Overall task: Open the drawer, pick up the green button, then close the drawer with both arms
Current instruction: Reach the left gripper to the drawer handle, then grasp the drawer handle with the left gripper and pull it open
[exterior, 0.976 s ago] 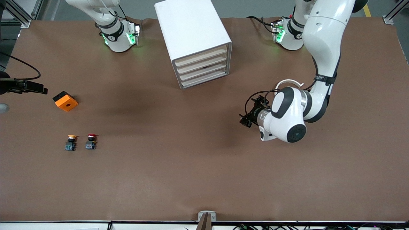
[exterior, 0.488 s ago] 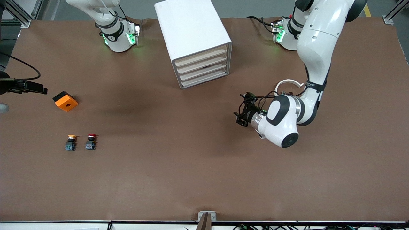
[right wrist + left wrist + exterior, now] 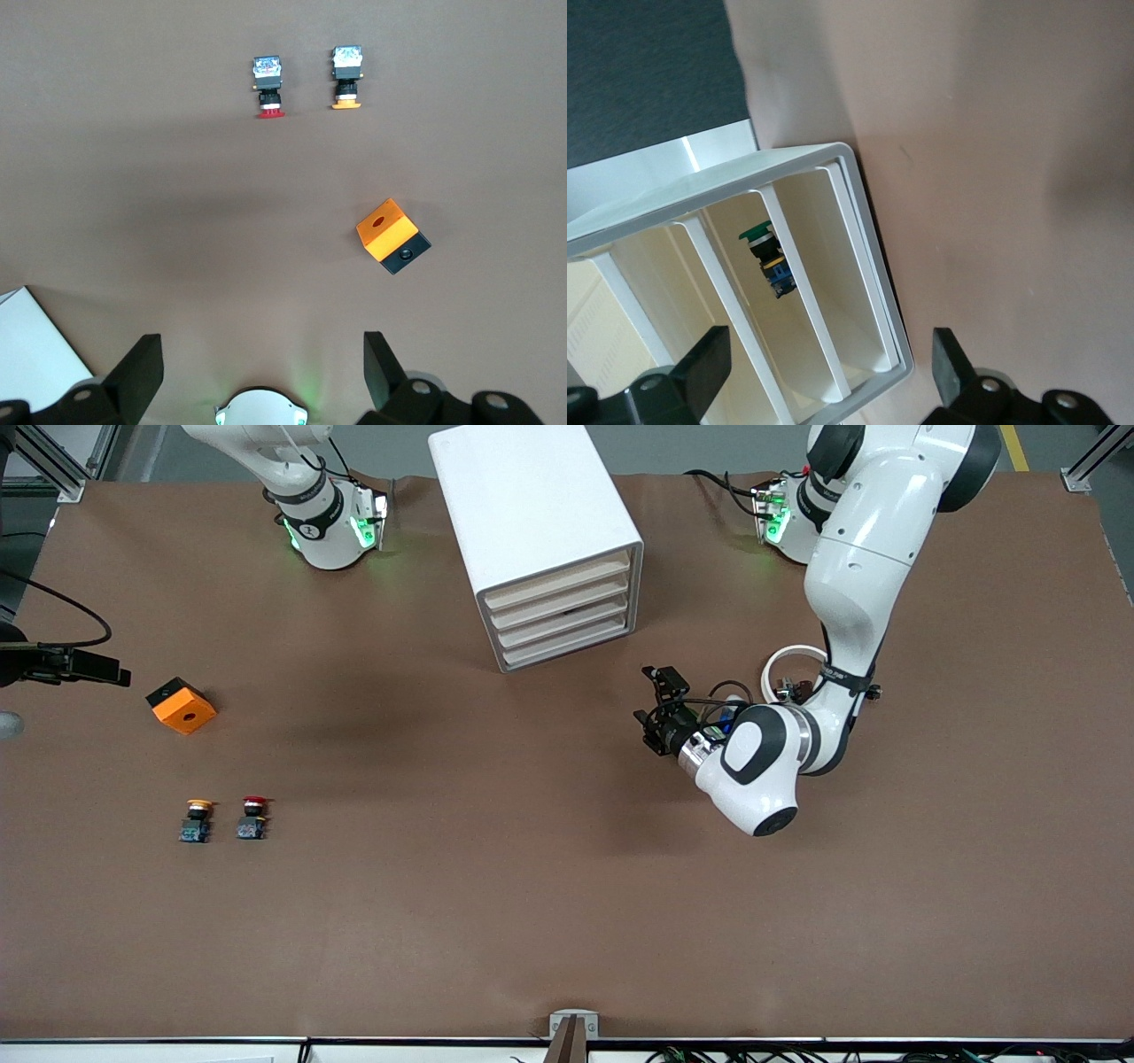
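Note:
The white cabinet [image 3: 532,505] stands at the table's edge between the two bases, its four cream drawers pushed in, with open fronts. In the left wrist view the green-capped button [image 3: 757,235] lies inside the drawer [image 3: 567,622] second from the bottom. My left gripper [image 3: 651,708] hovers over the table in front of the drawer fronts, aimed at them, open and empty [image 3: 828,354]. My right gripper [image 3: 261,350] is at the left edge of the front view. It hangs open and empty high over its own end of the table.
An orange box [image 3: 182,705] lies toward the right arm's end. A yellow-capped button [image 3: 196,820] and a red-capped button [image 3: 252,818] lie nearer to the camera than the box. My right gripper [image 3: 66,664] juts in over that end.
The left arm has swung its gripper closer to the cabinet's drawer fronts, still open. Nothing else on the table has moved.

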